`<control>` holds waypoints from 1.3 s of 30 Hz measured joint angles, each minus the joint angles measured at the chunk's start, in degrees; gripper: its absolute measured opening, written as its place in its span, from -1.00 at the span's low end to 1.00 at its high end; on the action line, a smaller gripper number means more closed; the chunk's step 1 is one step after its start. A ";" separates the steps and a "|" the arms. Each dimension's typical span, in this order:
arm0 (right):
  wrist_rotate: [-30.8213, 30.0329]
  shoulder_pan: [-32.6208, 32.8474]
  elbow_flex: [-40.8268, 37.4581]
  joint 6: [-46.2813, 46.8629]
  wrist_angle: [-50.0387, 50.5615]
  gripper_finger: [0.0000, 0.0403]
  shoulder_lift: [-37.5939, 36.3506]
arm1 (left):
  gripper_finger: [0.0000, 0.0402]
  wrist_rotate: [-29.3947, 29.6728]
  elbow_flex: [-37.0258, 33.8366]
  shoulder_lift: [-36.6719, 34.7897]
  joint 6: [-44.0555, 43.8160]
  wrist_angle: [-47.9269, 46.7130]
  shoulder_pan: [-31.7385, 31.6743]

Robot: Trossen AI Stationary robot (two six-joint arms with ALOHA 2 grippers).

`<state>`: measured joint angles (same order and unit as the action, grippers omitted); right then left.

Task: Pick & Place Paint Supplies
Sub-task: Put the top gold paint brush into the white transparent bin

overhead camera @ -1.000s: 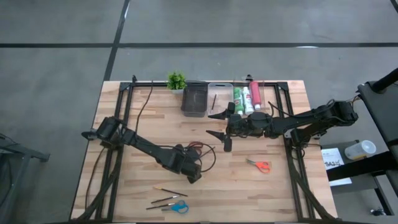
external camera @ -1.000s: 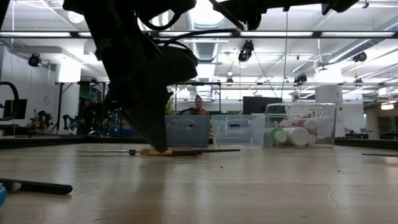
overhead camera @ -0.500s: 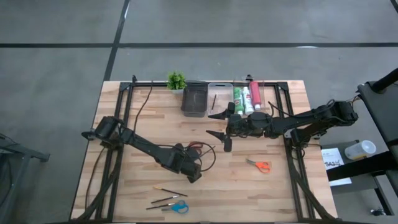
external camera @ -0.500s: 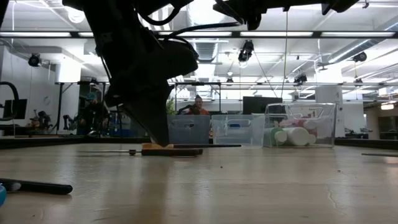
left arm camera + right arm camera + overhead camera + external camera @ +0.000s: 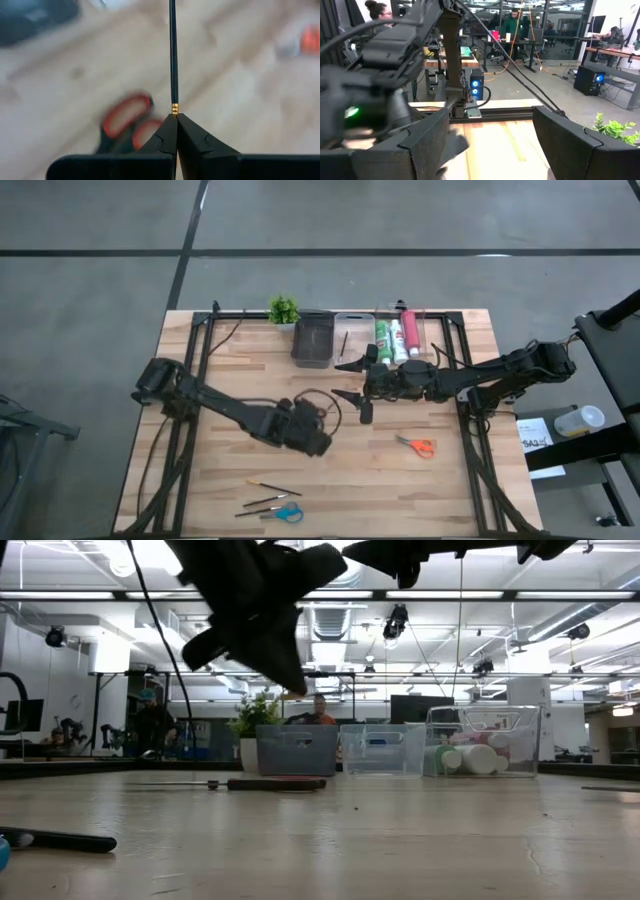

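Note:
My left gripper point(image 5: 320, 445) hangs above the table's middle, shut on a thin dark brush point(image 5: 173, 55); in the low view it point(image 5: 290, 685) is well above the wood. Red-handled scissors point(image 5: 127, 124) lie on the table below it. Orange-handled scissors point(image 5: 415, 445) lie to the right. Blue-handled scissors point(image 5: 286, 513) and three more brushes point(image 5: 268, 488) lie near the front edge. Paint tubes point(image 5: 397, 337) fill a clear bin at the back. My right gripper point(image 5: 350, 382) hovers open and level in front of the bins. My left gripper pinches the brush just behind its gold ferrule point(image 5: 174, 107), between its two fingertips. The dark shaft sticks straight out ahead of the fingers, in line with them. The fingers slant downward. The brush is lifted clear of the table.
A dark bin point(image 5: 312, 340) and a clear bin point(image 5: 352, 335) stand at the far edge beside the tube bin. A small green plant point(image 5: 284, 310) stands left of them. Loose cable point(image 5: 318, 402) loops near my left wrist. People show in the room beyond.
My left gripper has risen from the table and drawn a little toward the far edge, rolling at the wrist. It stays shut, and the brush has come up with it, clear of the wood. The red-handled scissors stay where they lay.

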<state>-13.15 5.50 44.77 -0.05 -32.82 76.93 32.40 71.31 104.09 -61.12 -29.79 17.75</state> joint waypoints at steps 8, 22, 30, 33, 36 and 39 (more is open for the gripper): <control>-0.07 0.01 0.00 0.00 0.01 0.43 0.00 | -0.97 2.77 -0.14 -1.30 -5.67 5.41 -9.27; -2.33 -0.09 0.11 -0.21 -0.36 0.43 -0.15 | -0.97 -7.43 -0.50 -1.28 8.25 24.62 -22.14; -2.29 -0.03 0.00 -0.41 0.15 0.43 0.04 | -0.98 -17.83 -0.50 0.11 10.64 32.00 -29.63; -2.25 -0.08 0.00 0.18 0.28 0.43 0.04 | -0.98 -22.67 -0.46 1.17 11.64 36.57 -32.05; -1.84 0.13 0.00 0.27 0.21 0.43 0.04 | -0.98 -24.97 -0.46 2.25 11.69 39.69 -33.73; -2.19 -0.02 0.00 -0.37 0.11 0.43 0.04 | -0.98 -26.24 -0.46 3.34 11.68 41.12 -34.17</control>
<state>-15.34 5.48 44.77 -0.43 -32.71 76.97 6.15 70.85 107.42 -49.44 11.33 -16.42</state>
